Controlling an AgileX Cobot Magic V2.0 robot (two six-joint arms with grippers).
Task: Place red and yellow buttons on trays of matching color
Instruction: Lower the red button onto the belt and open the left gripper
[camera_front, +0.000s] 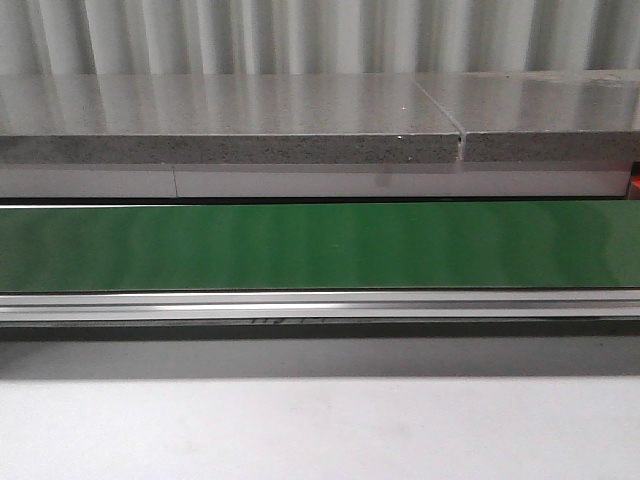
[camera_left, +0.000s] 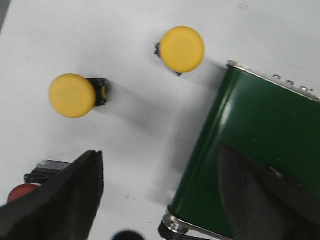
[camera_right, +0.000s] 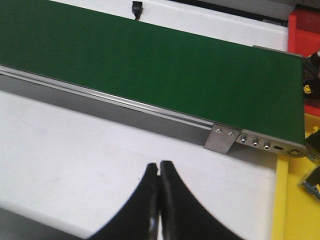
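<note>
Two yellow buttons (camera_left: 72, 95) (camera_left: 181, 49) lie on the white desk (camera_left: 135, 130) ahead of the partly open, empty left gripper (camera_left: 160, 200), beside the conveyor's (camera_left: 250, 140) end; the left arm is nearer. The right gripper (camera_right: 159, 200) is closed, empty.

A white table (camera_left: 150, 135) carries a green conveyor belt (camera_front: 320, 245) in an aluminium frame. On the bare white top beside the belt's end stand two yellow buttons (camera_left: 73, 95) (camera_left: 181, 49), well apart, and a red button (camera_left: 20, 192), half hidden.
</note>
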